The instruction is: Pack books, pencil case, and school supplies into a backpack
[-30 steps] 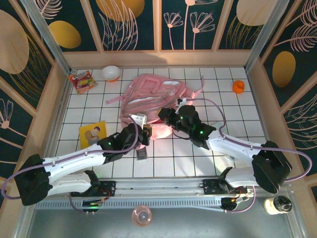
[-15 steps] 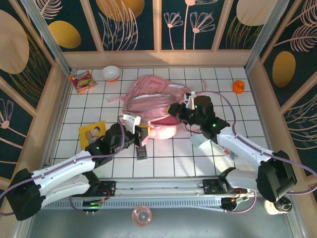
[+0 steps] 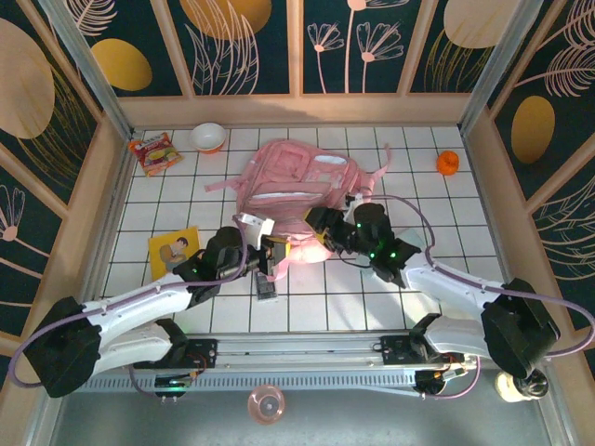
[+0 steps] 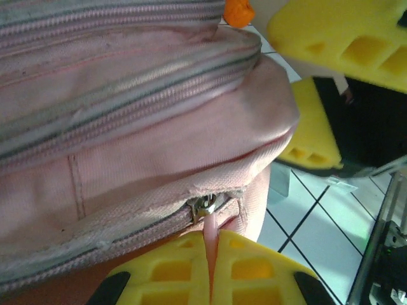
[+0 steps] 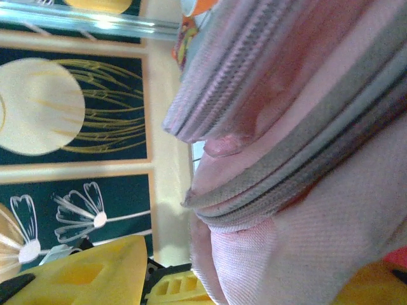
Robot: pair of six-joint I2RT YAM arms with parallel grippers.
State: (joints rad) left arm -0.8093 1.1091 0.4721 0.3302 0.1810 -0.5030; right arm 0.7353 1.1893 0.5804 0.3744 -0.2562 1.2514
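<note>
Pinching the zip pull [image 4: 208,230] between its yellow fingers, the left gripper [image 3: 275,251] is clamped tight at the near edge of the backpack [image 3: 297,181]. The pull hangs from a slider on a pocket zip whose teeth are open to the left of the slider.

The right gripper [image 3: 316,232] sits just beside it, to the right, at the same near edge. Its jaws stand apart, with pink fabric and zip rows bulging between them; no pinch on the fabric shows.

The backpack lies flat in the middle of the tiled table [image 3: 186,195], straps trailing left and right. Both arms crowd its near side, and the two grippers nearly meet there.

The book [image 3: 174,249] lies on the tiles well left of the backpack, just beyond the left arm. The calculator [image 3: 268,286] lies on the tiles just under the left wrist, close to the backpack's near edge.

Along the far side sit a snack packet [image 3: 153,151] and a small bowl [image 3: 208,137]; an orange thing [image 3: 447,163] rests far right, apart from everything.
</note>
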